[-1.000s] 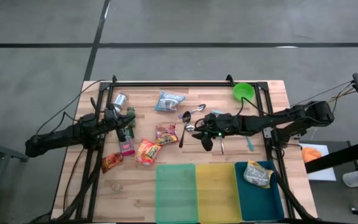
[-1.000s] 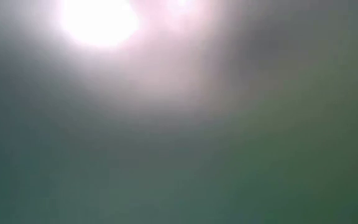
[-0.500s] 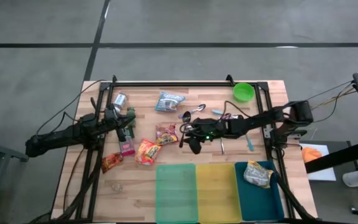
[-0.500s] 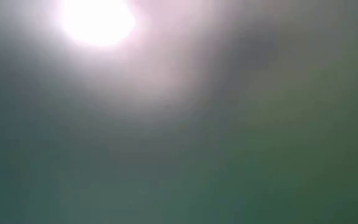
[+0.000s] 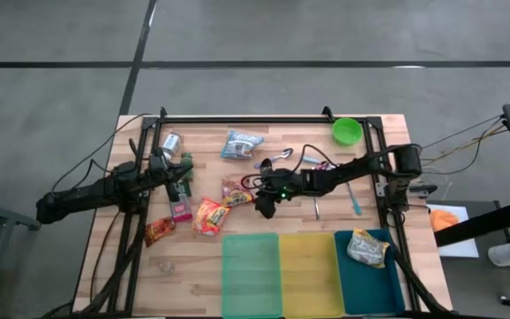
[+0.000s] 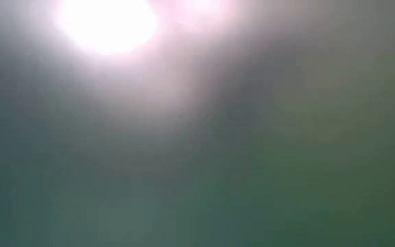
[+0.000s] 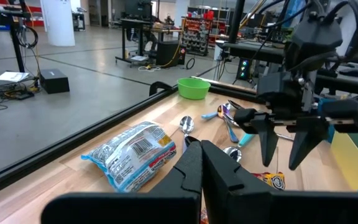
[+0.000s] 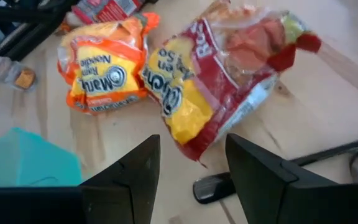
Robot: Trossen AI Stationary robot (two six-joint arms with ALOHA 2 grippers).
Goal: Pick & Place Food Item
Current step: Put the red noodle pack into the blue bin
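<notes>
Left gripper (image 5: 182,180) parked at the table's left side, fingers (image 7: 194,165) closed together, nothing held; no action needed there.

Red-and-yellow noodle packet (image 8: 213,68) lying flat on the wooden table (image 5: 388,133), touching the orange noodle packet (image 8: 104,59) on its left; likely the item to grasp.

Right gripper (image 5: 264,206) poised just beside that packet, jaws part open and empty, fingertips (image 8: 135,171) framing its near edge.

Advised: descend straight, straddle the packet's narrow end, avoid pinching the orange neighbour, keep clear of the spoon (image 5: 261,182) alongside. Close firmly on the crinkled wrapper; slippage probable.

Teal bin (image 5: 388,292) at far right already holding one packet.
</notes>
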